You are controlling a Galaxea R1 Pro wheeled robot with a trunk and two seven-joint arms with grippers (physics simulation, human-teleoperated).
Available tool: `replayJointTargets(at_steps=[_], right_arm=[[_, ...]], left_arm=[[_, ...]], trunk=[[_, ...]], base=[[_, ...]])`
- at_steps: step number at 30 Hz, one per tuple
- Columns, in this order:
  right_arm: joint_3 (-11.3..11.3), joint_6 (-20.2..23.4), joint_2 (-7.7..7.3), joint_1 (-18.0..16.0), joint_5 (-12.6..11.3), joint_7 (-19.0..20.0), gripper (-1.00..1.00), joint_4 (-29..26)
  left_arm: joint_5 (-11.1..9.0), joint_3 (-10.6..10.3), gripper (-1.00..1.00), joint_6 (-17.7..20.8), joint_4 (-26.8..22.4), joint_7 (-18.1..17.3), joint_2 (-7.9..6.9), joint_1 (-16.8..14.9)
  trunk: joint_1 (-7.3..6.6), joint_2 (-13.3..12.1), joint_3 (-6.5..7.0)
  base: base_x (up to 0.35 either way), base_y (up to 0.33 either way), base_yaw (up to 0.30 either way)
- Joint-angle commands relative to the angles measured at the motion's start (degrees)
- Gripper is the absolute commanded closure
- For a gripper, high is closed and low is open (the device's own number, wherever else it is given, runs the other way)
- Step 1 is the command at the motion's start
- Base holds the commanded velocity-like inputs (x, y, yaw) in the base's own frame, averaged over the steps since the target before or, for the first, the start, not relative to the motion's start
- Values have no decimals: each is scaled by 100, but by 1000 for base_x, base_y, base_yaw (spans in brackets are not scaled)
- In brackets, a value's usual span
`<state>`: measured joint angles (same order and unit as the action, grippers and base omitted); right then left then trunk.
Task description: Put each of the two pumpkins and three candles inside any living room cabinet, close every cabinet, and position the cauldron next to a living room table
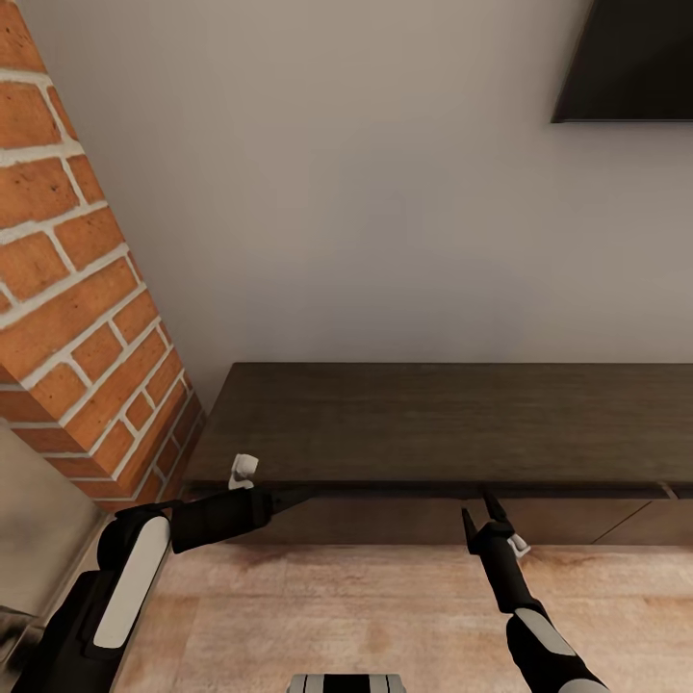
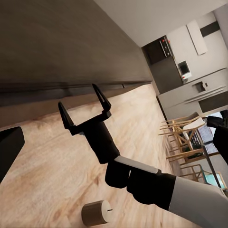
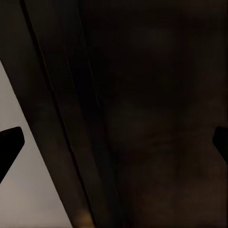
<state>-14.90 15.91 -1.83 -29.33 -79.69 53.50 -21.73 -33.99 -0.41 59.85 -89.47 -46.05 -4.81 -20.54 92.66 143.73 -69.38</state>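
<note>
Both empty grippers, the right gripper (image 1: pixel 483 511) spread wide and the left gripper (image 1: pixel 289 497) open too, face the closed cabinet (image 1: pixel 452 423), so I'd hook its drawer edge squarely, with a candle (image 2: pixel 96 212) lying on the floor (image 1: pixel 337 606).

matt dark wood cabinet (image 1: pixel 452 414), rough brick pillar (image 1: pixel 77 289)

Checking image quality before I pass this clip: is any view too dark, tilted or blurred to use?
Head view: evenly lit and sharp, with the cabinet top clear. Left wrist view: bright but strongly tilted, the right gripper crisp, open and empty, the kitchen background soft. Right wrist view: nearly all dark, close against the cabinet's wood, with little detail.
</note>
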Motion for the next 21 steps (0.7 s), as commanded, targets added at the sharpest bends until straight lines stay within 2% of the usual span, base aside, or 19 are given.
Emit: replayJointTargets(at_steps=[1, 21], right_arm=[[-4, 57, 1, -3, -47, 12, 100, 10], [-4, 57, 7, -3, -47, 9, 100, 20]], left_arm=[[6, -6, -100, 15, 0, -18, -3, -3], [6, -18, -100, 15, 0, -18, -3, -3]], trunk=[[-1, 2, -4], [-1, 2, -4]], base=[[0, 0, 0], [0, 0, 0]])
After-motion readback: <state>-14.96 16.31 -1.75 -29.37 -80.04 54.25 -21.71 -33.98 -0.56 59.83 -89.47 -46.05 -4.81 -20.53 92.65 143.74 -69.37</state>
